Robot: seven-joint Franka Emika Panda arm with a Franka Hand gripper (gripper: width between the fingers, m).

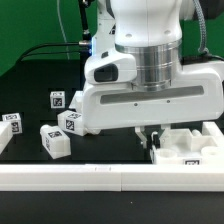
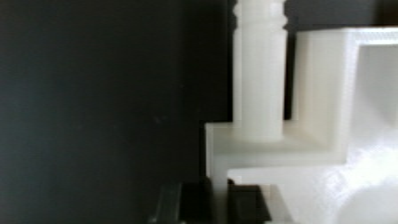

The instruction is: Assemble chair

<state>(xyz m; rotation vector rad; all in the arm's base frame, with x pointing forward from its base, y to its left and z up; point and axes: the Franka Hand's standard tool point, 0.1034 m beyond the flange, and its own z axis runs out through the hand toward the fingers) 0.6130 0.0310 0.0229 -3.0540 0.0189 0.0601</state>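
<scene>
The white seat frame (image 1: 192, 150) lies at the exterior view's right, just behind the long rail. My gripper (image 1: 155, 135) hangs over its left edge, its fingers visible below the arm's body. In the wrist view the dark fingers (image 2: 180, 206) close on a thin white wall of the seat frame (image 2: 338, 100), and my gripper (image 2: 217, 200) is shut on it. A round white bar with a ridged end (image 2: 262, 70) runs along the frame's side from a corner block. Several loose tagged chair parts (image 1: 56, 139) lie at the exterior view's left.
A long plain white rail (image 1: 100, 178) runs across the front. Tagged white blocks lie on the black table at the left, one at the edge (image 1: 10, 122), one further back (image 1: 57, 99) and one near the arm (image 1: 72, 122). Cables hang behind the arm.
</scene>
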